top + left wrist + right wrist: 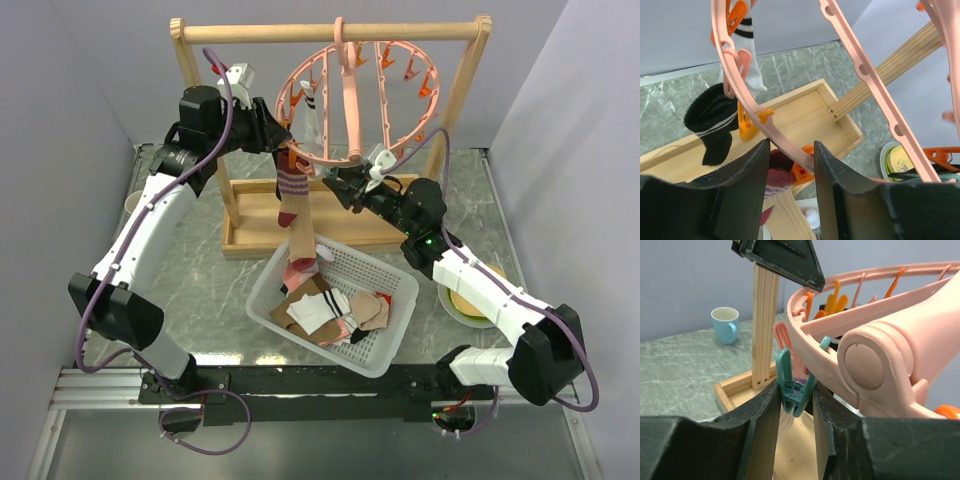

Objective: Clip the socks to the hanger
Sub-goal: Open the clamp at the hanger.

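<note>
- Pink hanger (352, 110) hangs by its hook from the wooden rack (330, 32) in the top view. The left tool (283, 152) is up at the ring's near rim, where a maroon striped sock hangs from an orange clip, its toe dangling toward the basket (400, 300) of loose socks (325, 312). The right tool (345, 180) reaches the same spot from the other side.
- Left wrist view: the fingers are around the rim beside an orange clip (800, 170) that holds the sock's cuff.
- Right wrist view: the fingers are closed on a teal clip (791, 385) under the rim, seemingly squeezing it open for the cuff.
</note>
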`<state>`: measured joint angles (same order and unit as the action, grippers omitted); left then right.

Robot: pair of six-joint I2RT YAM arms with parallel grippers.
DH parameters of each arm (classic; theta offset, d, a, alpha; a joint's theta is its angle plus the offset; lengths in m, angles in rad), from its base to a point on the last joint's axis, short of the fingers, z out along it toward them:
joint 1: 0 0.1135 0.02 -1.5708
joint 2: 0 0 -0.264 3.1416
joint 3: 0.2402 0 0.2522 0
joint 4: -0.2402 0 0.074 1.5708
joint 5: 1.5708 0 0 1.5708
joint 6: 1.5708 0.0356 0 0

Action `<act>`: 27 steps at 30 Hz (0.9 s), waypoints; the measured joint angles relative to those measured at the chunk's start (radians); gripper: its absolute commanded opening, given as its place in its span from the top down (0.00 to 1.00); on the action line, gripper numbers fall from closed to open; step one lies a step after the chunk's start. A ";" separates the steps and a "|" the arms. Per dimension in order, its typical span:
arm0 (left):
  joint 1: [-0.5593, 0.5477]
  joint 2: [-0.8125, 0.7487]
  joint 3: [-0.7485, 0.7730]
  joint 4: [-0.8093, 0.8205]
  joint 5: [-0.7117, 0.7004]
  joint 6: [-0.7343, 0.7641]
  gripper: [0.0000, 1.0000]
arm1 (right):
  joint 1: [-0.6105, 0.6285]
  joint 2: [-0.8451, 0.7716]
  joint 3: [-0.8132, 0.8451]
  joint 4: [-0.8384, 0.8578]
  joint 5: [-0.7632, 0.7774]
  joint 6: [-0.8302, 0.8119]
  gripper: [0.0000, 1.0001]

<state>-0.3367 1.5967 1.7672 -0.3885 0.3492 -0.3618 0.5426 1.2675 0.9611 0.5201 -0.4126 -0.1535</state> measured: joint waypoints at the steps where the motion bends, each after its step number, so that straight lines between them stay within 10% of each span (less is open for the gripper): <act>1: 0.000 -0.003 0.000 -0.001 0.002 0.000 0.53 | 0.000 -0.008 0.000 -0.003 0.000 0.001 0.88; 27: -0.096 -0.282 -0.076 -0.111 0.402 0.058 0.46 | 0.267 0.072 0.230 -0.292 0.373 0.002 0.98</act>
<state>-0.4324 1.3144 1.6917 -0.4999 0.7517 -0.3042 0.8097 1.3399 1.1915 0.2279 -0.0395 -0.1513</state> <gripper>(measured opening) 0.538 0.356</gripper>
